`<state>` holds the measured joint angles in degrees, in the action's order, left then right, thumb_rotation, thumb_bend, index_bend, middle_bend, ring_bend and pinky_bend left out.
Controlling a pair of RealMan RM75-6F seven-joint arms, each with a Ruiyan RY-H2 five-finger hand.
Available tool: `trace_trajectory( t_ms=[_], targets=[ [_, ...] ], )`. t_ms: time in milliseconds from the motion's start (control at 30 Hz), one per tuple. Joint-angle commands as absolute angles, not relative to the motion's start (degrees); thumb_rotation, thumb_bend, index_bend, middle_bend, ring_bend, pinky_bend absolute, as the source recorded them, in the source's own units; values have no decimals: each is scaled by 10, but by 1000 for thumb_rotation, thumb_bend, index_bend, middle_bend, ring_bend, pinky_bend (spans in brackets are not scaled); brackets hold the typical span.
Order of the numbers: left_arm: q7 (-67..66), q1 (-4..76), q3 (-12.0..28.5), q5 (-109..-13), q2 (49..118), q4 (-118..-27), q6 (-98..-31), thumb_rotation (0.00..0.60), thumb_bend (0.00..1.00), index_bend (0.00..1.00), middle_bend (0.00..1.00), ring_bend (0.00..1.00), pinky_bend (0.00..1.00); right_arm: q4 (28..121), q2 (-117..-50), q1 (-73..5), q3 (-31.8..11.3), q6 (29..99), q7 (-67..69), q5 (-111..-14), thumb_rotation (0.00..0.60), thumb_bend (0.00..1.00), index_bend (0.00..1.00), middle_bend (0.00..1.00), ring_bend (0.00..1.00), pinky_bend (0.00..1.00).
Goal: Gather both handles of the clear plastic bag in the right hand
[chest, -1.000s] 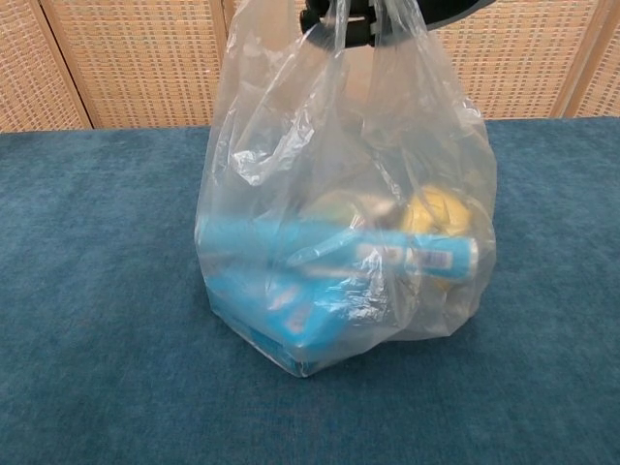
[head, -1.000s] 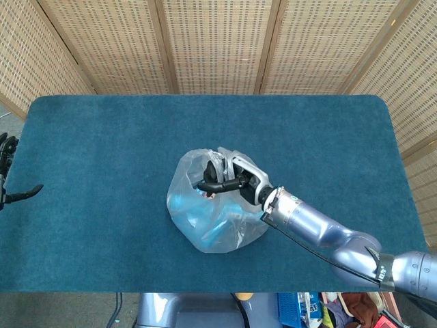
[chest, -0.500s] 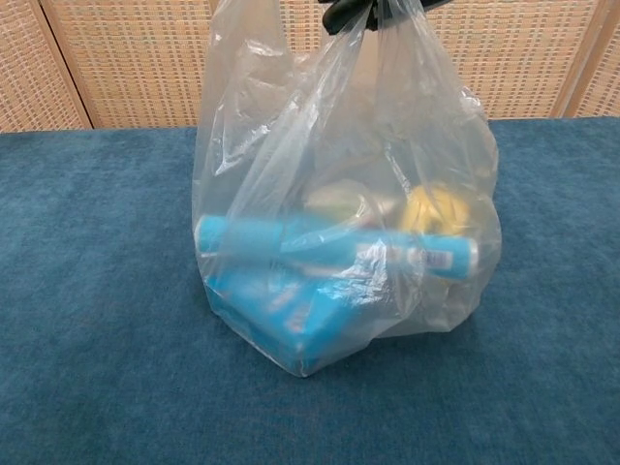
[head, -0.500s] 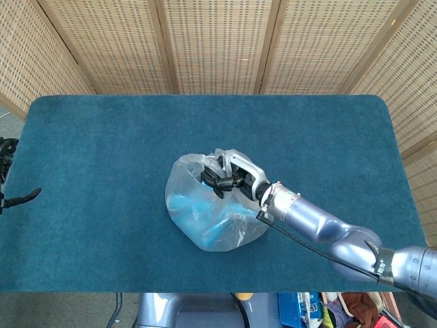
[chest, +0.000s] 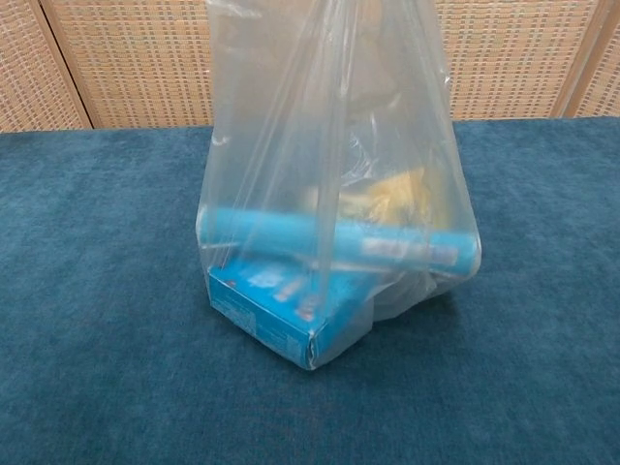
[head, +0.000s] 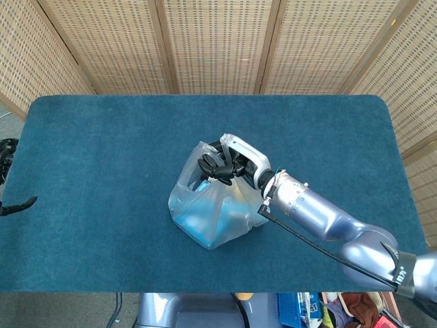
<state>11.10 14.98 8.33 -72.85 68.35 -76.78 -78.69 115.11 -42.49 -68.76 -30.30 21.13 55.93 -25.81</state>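
From overhead, the right hand [head: 222, 164] grips the clear plastic bag [head: 208, 212] by its gathered handles mid-table; the chest camera shows only stretched plastic, a blue box [chest: 286, 310] and tube [chest: 339, 242] inside (hand now above frame). Left hand [head: 8, 184] barely visible; it is open and empty.

Bag [head: 212, 215] sits near table [head: 102, 137] centre, slightly toward the front edge. Right hand [head: 222, 165] is on top of it, gripping the handles [head: 220, 158]; arm runs off to front right. Inside the bag: box [chest: 286, 310] at the bottom, tube [chest: 334, 242] lying across on top of it, wrapped item [chest: 397, 189] behind. Left hand [head: 8, 171] at far left table edge. Screen [head: 218, 44] behind table.
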Motion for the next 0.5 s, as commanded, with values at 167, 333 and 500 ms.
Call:
trace_trajectory(
  t_ms=[167,333,500],
  targets=[
    [121,146,86,-733,677,-773,-782,600,0,0,0,0,0,1180,-359,-715,-336,210,545,-201,600,1000,812,881,965,879],
    [131,143,90,-736,673,-774,-781,600,0,0,0,0,0,1192,-320,-734,-346,212,528,-167,600,1000,812,886,990,934],
    [136,142,92,-738,671,-775,-779,600,0,0,0,0,0,1186,-293,-756,-344,217,509,-130,600,1000,820,904,1000,1000]
  ],
)
